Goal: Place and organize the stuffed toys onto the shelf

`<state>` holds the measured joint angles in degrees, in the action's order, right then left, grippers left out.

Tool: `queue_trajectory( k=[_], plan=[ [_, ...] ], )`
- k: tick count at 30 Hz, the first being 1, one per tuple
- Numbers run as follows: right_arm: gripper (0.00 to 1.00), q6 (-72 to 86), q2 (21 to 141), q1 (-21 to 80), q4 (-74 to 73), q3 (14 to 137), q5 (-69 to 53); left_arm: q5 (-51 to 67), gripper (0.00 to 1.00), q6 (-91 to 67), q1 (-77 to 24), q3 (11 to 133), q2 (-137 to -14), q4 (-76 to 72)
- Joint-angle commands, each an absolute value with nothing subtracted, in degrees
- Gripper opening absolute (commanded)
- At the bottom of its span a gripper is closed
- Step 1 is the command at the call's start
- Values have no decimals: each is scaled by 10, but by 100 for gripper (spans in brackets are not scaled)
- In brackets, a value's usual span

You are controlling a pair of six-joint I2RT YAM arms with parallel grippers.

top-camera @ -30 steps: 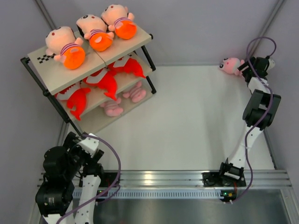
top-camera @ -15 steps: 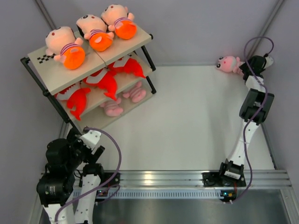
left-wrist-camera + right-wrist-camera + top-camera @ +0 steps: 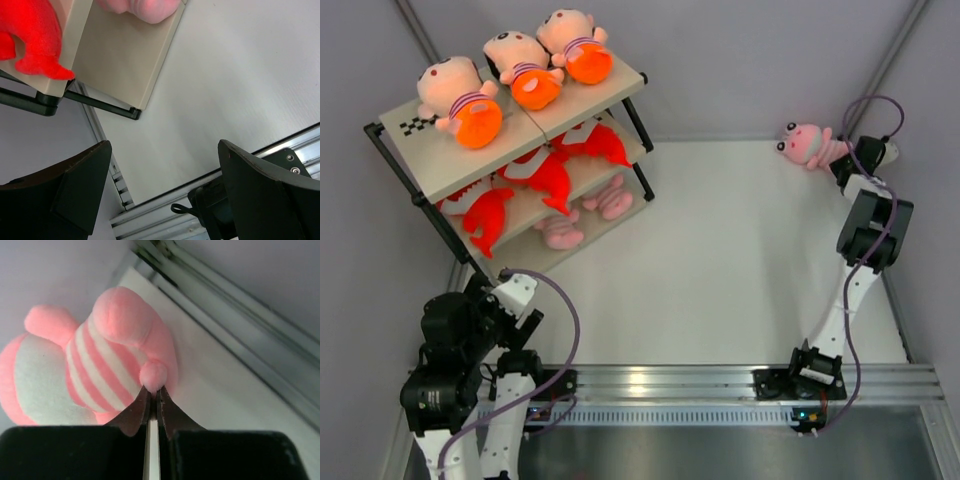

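Over the far right bench (image 3: 740, 260) corner, the right tool (image 3: 152, 394), clamped on the pink striped plush (image 3: 807, 143) by a nub, has barely moved it yet, likely bound for the shelf (image 3: 435, 165).

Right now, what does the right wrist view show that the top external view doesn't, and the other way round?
Only the right wrist view shows the right hand shut on a small nub of the pink striped plush. Only the top external view shows the shelf, with its peach dolls, red fish plush and two more pink plush, plus the left arm. Both show the pinched plush at the table's far right corner.
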<state>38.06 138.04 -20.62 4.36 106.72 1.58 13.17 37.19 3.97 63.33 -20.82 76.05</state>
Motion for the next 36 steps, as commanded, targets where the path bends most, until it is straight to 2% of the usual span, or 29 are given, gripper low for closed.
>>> queue_trajectory(
  k=[1, 4, 9, 16, 20, 24, 27, 31, 36],
  plan=[
    [0, 439, 1235, -214, 116, 962, 4, 95, 93, 349, 43, 636, -237, 758],
    [0, 473, 1136, -201, 164, 840, 4, 62, 89, 308, 44, 651, -270, 764],
    [0, 519, 1003, -168, 199, 673, -13, 83, 80, 298, 43, 681, -326, 787],
    [0, 557, 799, -61, 190, 499, 20, 206, 78, 322, 44, 733, -387, 786],
    [0, 587, 702, 30, 171, 441, 60, 284, 85, 353, 43, 753, -417, 785],
    [0, 610, 611, 127, 142, 404, 98, 371, 86, 396, 44, 781, -450, 785],
    [0, 613, 576, 203, 110, 391, 146, 434, 90, 426, 43, 813, -474, 783],
    [0, 650, 553, 288, 88, 367, 197, 489, 91, 428, 44, 863, -537, 770],
    [0, 668, 548, 423, 41, 384, 269, 492, 89, 388, 41, 921, -586, 730]
  ],
)
